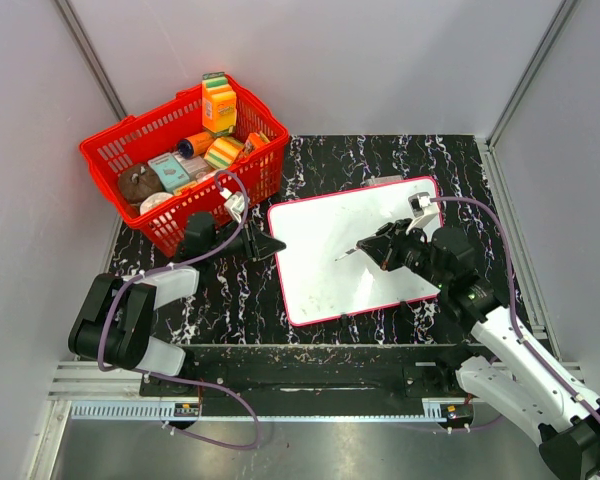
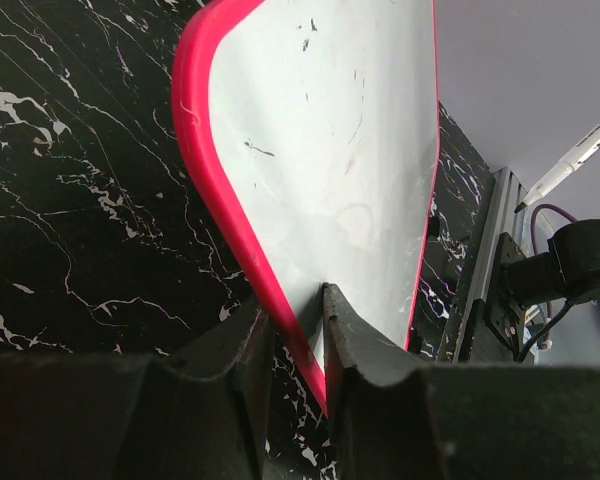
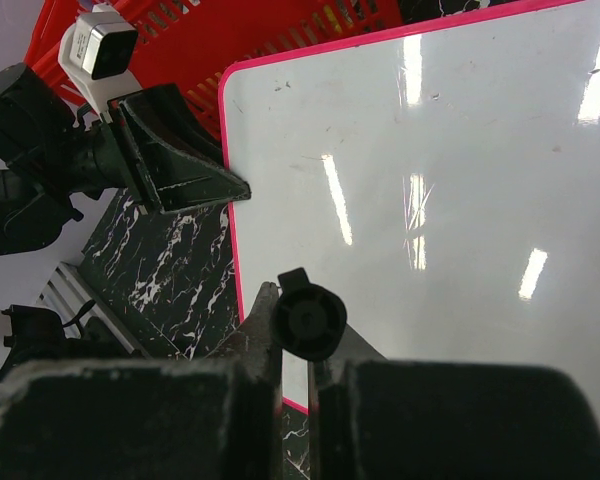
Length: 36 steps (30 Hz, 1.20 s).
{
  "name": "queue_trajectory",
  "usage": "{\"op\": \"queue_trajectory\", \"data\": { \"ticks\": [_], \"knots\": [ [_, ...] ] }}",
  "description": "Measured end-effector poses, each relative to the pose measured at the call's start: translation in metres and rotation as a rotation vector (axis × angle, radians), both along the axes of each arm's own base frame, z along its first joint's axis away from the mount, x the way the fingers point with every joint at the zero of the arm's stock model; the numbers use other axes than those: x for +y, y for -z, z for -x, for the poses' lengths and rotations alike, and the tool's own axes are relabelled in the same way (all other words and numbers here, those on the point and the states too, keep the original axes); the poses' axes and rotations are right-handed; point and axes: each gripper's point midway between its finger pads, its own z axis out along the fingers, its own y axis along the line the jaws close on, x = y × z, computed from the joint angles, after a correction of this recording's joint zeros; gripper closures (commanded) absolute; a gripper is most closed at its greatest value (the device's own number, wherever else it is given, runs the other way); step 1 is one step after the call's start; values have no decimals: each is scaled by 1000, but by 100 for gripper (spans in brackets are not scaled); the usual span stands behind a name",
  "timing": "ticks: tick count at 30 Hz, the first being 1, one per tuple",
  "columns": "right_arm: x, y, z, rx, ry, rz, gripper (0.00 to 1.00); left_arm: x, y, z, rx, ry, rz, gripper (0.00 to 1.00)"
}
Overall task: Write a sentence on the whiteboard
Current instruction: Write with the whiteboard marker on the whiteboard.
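Left gripper, seen from above, nips the left rim of the whiteboard, mid-picture. Our right gripper is closed on a pen. Only the left wrist view shows the pinch up close. Only the right wrist view shows the pen's back end. We think the whiteboard is light, stiff and slippery, so hold its rim.
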Motion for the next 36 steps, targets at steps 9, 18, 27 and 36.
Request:
{"op": "queue_trajectory", "data": {
  "ticks": [9,18,27,36],
  "knots": [
    [1,3,-1,13,0,2,100,0,1,0,-4,0,-4,100],
    [1,3,-1,14,1,0,100,0,1,0,-4,0,-4,100],
    [1,3,-1,15,1,0,100,0,1,0,-4,0,-5,100],
    [3,-5,-4,-16,-1,-18,100,0,1,0,-4,0,-5,100]
  ]
}}
